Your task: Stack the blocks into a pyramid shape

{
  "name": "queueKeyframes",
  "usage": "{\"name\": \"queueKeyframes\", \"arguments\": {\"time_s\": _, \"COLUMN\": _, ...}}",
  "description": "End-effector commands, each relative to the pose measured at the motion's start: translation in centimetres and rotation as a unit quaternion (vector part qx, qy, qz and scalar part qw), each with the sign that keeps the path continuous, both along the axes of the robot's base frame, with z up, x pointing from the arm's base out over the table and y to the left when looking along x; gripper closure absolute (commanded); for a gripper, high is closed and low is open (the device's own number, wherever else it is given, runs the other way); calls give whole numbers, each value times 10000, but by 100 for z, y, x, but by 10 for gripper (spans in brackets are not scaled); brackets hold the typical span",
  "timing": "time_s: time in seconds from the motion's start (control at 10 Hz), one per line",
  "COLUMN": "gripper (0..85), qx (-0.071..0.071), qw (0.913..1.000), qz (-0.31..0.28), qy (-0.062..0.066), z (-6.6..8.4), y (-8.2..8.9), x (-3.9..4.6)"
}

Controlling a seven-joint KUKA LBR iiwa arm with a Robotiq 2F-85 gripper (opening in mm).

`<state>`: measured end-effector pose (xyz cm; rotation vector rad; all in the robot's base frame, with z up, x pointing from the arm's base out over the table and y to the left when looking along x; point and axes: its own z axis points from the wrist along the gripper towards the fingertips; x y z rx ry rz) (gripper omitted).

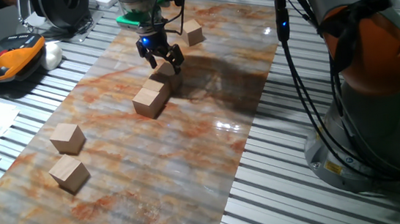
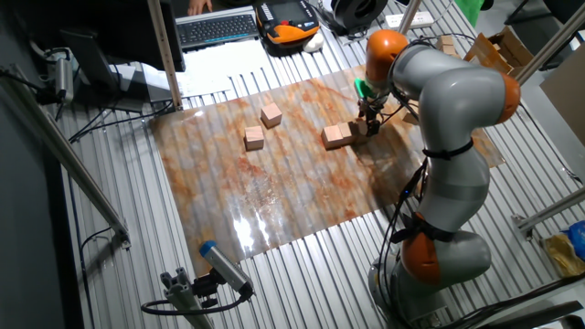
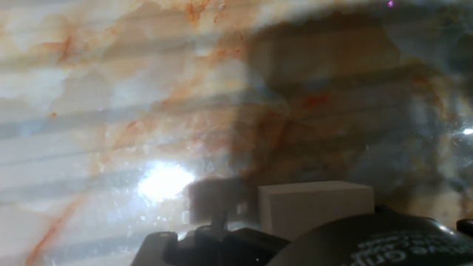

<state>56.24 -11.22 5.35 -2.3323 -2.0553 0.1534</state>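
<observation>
A: The arm [image 2: 448,119] bends low over the marbled mat [image 1: 209,133]. Why?
B: To bring its gripper [image 1: 162,59] onto a block [image 1: 167,73] that touches another block [image 1: 149,100] — a base row starting, I'd judge.
A: The rest?
B: Two loose blocks [image 1: 66,138] sit well apart (nearer the mat's end), one more [image 1: 192,32] behind.
A: Jaws?
B: Wide open over the cube, not gripping; contact is unclear. All three views show the cube just below.

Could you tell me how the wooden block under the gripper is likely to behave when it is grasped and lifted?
The block looks like plain solid wood, so probably stiff and light. Its flat faces should suit the gripper and resist rolling. The glossy sheet may let it slide if nudged.
</observation>
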Motion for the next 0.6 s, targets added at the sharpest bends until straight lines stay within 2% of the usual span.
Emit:
{"name": "queueKeyframes", "arguments": {"time_s": 0.0, "gripper": 0, "qx": 7, "qw": 10000, "qz": 0, "qy": -9, "z": 0, "y": 1, "x": 2}}
{"name": "queueKeyframes", "arguments": {"time_s": 0.5, "gripper": 0, "qx": 3, "qw": 10000, "qz": -47, "qy": 14, "z": 11, "y": 14, "x": 20}}
